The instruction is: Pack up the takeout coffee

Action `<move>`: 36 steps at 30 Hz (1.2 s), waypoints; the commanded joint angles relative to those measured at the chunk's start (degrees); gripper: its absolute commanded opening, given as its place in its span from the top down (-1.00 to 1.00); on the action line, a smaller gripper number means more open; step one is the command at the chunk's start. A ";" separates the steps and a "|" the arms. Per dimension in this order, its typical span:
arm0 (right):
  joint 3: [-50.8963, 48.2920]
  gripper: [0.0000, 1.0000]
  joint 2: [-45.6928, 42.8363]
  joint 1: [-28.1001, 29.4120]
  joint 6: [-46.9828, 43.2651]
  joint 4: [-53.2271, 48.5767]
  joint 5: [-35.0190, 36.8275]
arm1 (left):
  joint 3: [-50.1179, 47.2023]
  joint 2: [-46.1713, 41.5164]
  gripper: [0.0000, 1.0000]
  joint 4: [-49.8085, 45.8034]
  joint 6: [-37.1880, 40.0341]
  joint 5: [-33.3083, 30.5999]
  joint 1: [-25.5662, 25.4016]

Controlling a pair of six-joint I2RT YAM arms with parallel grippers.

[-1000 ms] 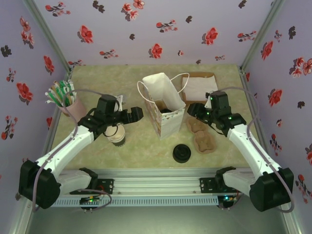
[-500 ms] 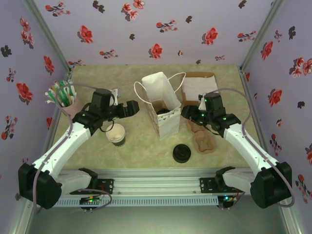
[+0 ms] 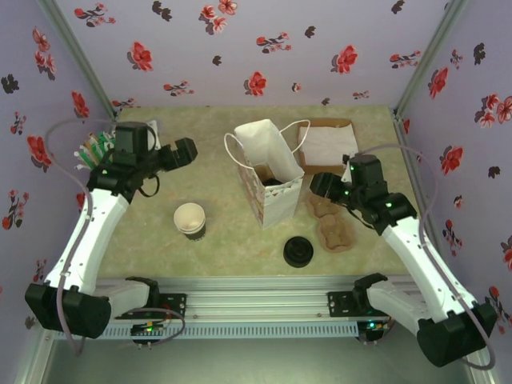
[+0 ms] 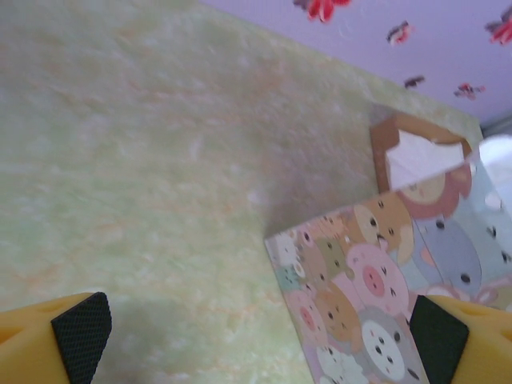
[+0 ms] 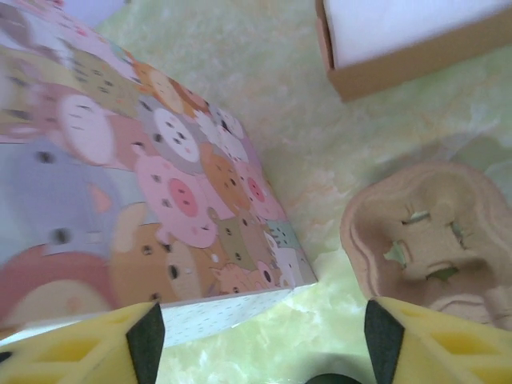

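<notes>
Starting nearest, loose black lids (image 3: 298, 252) and a lidless cup stack (image 3: 190, 220) stand unused. The right gripper (image 3: 318, 186) gapes empty beside the paper bag (image 3: 268, 172); the takeout coffee (image 3: 274, 182) (dark lid glimpsed) seems inside, but packing isn't done yet. Farther, the left gripper (image 3: 184, 150) hangs wide, empty.

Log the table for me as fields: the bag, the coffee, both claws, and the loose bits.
container: white paper bag with cartoon-animal print, upright, mouth open, mid-table
target: black-lidded takeout coffee cup, apparently inside the bag, wall hidden
left claw: open, empty, well left of bag
right claw: open, empty, close by bag's right side
spares: lidless cream-rimmed paper cup stack, left of bag
loose: black plastic lids, near side of bag
carriers: brown pulp cup carriers, right of bag
</notes>
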 commanded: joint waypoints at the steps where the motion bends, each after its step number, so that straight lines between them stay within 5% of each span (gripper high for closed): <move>1: 4.12 -0.49 -2.44 -0.24 -3.83 -3.82 1.52 | 5.28 1.01 -0.99 -7.52 3.70 -5.70 2.45; 9: 5.39 -0.56 -1.93 -0.47 -8.18 -2.53 2.68 | 11.86 2.79 -0.98 -14.91 5.09 -15.78 8.44; 17: 6.45 -0.76 1.05 -1.55 -9.88 2.94 -1.01 | 19.36 6.67 -0.85 -22.19 6.62 -16.89 16.06; 28: 4.85 -0.75 4.71 -4.00 -10.86 6.28 -5.12 | 26.24 15.49 -0.09 -27.65 7.40 -16.53 18.79; 36: 4.32 -0.74 4.80 -4.19 -11.05 6.04 -5.32 | 24.14 17.34 0.27 -26.78 7.23 -20.14 22.05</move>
